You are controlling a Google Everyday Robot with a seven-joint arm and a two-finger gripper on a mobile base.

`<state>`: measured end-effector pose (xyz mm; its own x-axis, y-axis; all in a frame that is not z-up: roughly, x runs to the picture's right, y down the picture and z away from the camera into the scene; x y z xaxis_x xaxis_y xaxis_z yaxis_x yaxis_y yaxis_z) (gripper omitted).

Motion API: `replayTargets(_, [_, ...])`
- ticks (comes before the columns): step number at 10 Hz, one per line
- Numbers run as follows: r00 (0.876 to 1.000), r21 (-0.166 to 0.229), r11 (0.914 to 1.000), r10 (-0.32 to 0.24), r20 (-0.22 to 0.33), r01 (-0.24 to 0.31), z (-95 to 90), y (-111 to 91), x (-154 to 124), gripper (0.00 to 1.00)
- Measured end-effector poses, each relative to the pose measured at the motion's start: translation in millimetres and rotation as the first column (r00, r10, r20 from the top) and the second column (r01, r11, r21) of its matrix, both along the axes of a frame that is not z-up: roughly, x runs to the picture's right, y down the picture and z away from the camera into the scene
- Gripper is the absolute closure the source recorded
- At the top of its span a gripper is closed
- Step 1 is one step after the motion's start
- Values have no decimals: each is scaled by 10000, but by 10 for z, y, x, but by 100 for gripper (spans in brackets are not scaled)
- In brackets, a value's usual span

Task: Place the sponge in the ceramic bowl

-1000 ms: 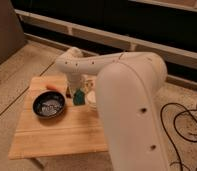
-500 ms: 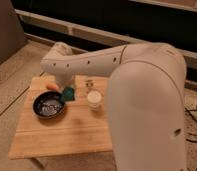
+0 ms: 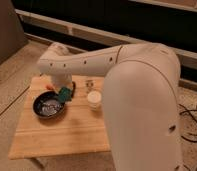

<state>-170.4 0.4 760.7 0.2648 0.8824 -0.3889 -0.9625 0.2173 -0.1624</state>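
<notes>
1. The white robot arm [image 3: 117, 65] reaches from the near right across to the left, over a light wooden table [image 3: 67, 135].
2. The gripper [image 3: 65, 90] hangs below the arm's left end, above the far left part of the table; its jaws are closed on the small teal-green squarish sponge [image 3: 66, 94].
3. The sponge sits tilted, raised over the right rim of the round, dark, glossy ceramic bowl [image 3: 46, 107], which stands on the left of the table.
4. A small white cylindrical cup [image 3: 94, 99] stands upright to the right of the bowl, apart from it.
5. A small orange piece [image 3: 51, 87] lies just beyond the bowl's far rim.
6. Dark cables [image 3: 192, 117] lie on the floor at the right.
</notes>
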Motion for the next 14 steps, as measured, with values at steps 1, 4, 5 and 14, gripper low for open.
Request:
replayTargets(1, [10000, -15, 10000, 76, 51, -76, 17, -24, -20, 100])
replayTargets(4, [9987, 6, 9996, 271, 435, -272, 127, -279, -217, 100])
replayTargets(5, [9983, -105, 9998, 201, 547, -195, 207, -292, -288, 100])
replayTargets(14, [9803, -1853, 9680, -1461, 1331, 1695, 853, 197, -1151, 100])
